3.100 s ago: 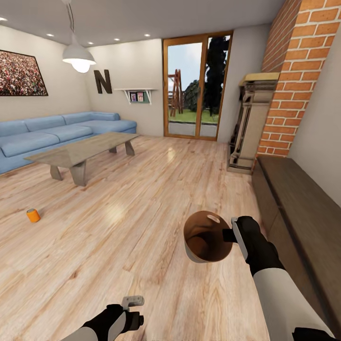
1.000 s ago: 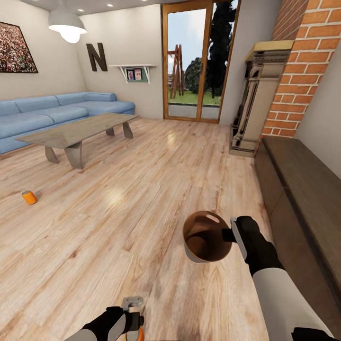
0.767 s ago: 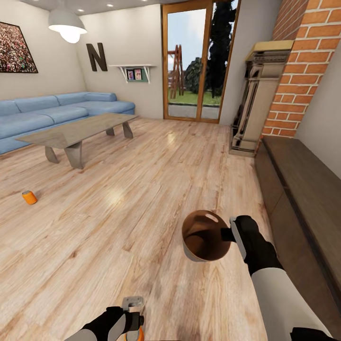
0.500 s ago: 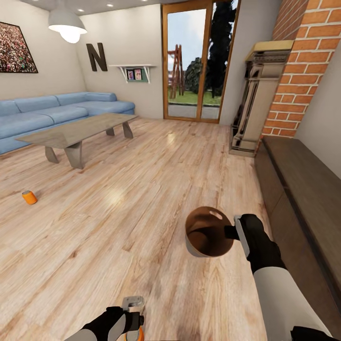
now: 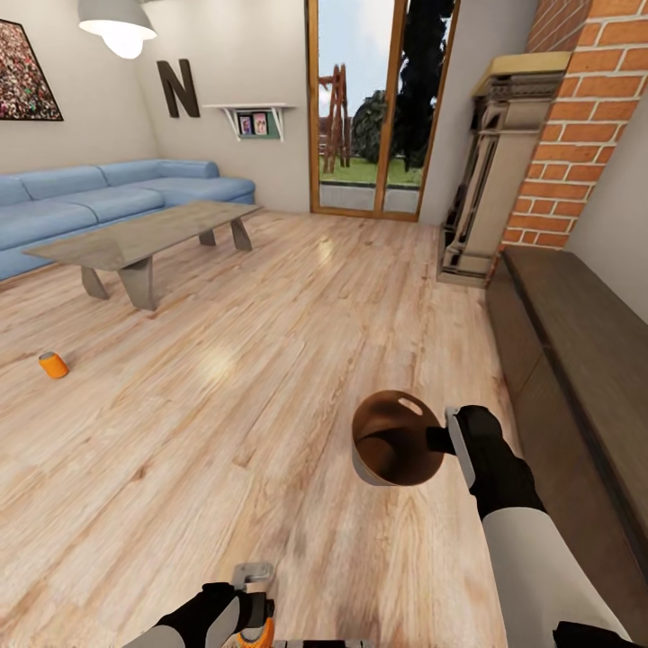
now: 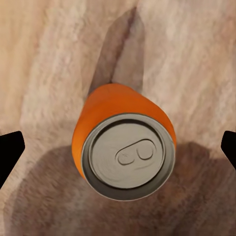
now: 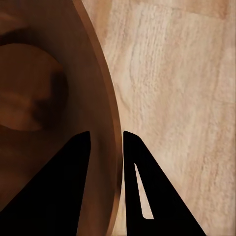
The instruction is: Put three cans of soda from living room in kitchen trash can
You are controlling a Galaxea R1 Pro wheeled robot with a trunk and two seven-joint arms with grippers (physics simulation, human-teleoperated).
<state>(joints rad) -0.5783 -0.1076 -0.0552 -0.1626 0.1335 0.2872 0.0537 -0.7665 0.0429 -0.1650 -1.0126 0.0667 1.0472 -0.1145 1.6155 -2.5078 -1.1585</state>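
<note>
Two arms out over the wooden floor (image 5: pixel 297 360): the right arm reaches forward, its right gripper (image 5: pixel 443 441) clamped on the rim of the tash can (image 5: pixel 393 443) — one finger inside the wall, one outside. The left gripper (image 5: pixel 253 589) points straight down, fingers spread wide apart, with an orange can (image 6: pixel 123 140) upright on the floor directly beneath. Another orange can (image 5: pixel 53 364) lies near the low table (image 5: pixel 135 238) — well apart from both arms.

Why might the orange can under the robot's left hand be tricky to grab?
The orange can looks round and smooth, so the open left gripper might slip on it. It stands upright on the wooden floor; a nudge would probably tip it, and then it could roll.
</note>
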